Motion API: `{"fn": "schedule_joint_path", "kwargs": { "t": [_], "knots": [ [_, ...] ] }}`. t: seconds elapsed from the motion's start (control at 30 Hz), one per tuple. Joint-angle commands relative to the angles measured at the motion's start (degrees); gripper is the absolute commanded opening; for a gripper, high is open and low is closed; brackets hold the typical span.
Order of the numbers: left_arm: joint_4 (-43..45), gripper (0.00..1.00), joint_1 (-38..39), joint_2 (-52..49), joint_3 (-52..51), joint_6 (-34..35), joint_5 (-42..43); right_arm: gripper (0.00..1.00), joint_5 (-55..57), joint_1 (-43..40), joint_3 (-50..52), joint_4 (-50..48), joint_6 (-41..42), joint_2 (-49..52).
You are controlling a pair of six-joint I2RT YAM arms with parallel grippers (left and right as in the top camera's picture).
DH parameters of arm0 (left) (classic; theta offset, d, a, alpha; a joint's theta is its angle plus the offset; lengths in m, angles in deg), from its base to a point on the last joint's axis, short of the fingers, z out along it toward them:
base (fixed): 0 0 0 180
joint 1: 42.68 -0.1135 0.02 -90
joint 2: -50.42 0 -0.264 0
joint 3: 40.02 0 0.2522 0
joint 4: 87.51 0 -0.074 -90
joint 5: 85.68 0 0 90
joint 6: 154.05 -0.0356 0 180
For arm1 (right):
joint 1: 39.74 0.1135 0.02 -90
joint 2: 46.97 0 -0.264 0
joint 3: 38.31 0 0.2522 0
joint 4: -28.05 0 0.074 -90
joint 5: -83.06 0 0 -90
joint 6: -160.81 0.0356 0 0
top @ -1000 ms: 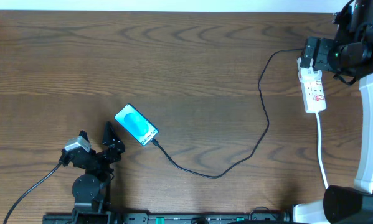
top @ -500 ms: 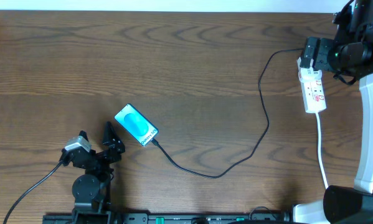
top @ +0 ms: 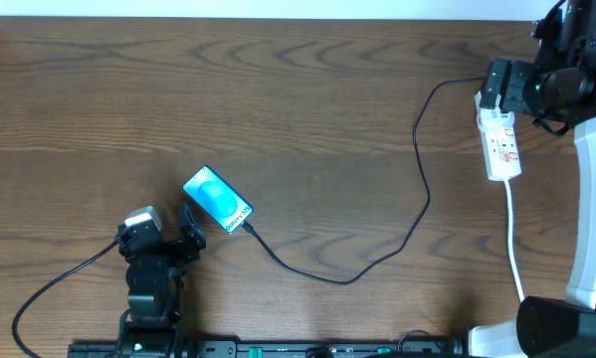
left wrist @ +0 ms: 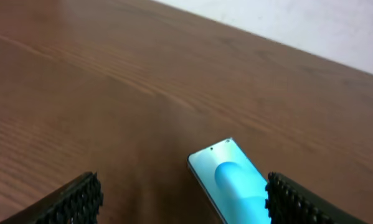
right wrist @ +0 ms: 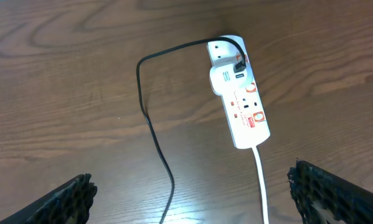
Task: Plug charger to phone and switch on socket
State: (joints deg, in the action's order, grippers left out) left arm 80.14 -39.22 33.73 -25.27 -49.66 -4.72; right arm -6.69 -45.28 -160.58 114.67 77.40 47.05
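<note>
The phone [top: 218, 201] lies face up, turned at a slant, on the near-left part of the wooden table [top: 278, 99], light blue screen showing. The charger [top: 349, 281] meets the phone's near-right short edge – whether the tip is fully seated cannot be told – then loops across the table and climbs to the socket [right wrist: 239, 102], where its other end sits in the far part of the strip. The socket lies at the far-right edge, with a white lead [top: 513, 239] trailing toward the near side. The left gripper [left wrist: 183, 202] stands just near of the phone, jaws wide and holding nothing. The right gripper [right wrist: 195, 193] hangs above the socket – spread fully, also empty.
</note>
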Motion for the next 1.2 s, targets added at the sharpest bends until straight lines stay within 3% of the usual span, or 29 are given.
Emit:
{"fn": "schedule_joint_path", "kwargs": {
  "t": [0.0, 0.3, 0.6, 0.77, 1.17],
  "knots": [
    [3.52, 0.83, -0.24, -0.39, -0.72, -1.55, -0.70, 0.99, 0.70, 0.28, -0.17, 0.11, 0.66, -0.37],
    [4.46, 0.83, -0.24, -0.42, -0.72, -1.88, -0.66, 0.99, 0.70, 0.28, -0.17, 0.11, 0.66, -0.37],
    [-4.31, 0.83, -0.24, -0.42, -0.72, -1.88, -0.66, 0.99, 0.70, 0.28, -0.17, 0.11, 0.66, -0.37],
    [-4.81, 0.83, -0.31, -1.07, -0.72, -4.31, -1.60, 0.99, 0.70, 0.28, -0.17, 0.11, 0.66, -0.37],
    [-4.83, 0.83, -0.28, 8.24, -0.72, -8.00, -1.16, 0.99, 0.68, 0.28, -0.17, 0.11, 0.66, -0.37]
  ]
}}
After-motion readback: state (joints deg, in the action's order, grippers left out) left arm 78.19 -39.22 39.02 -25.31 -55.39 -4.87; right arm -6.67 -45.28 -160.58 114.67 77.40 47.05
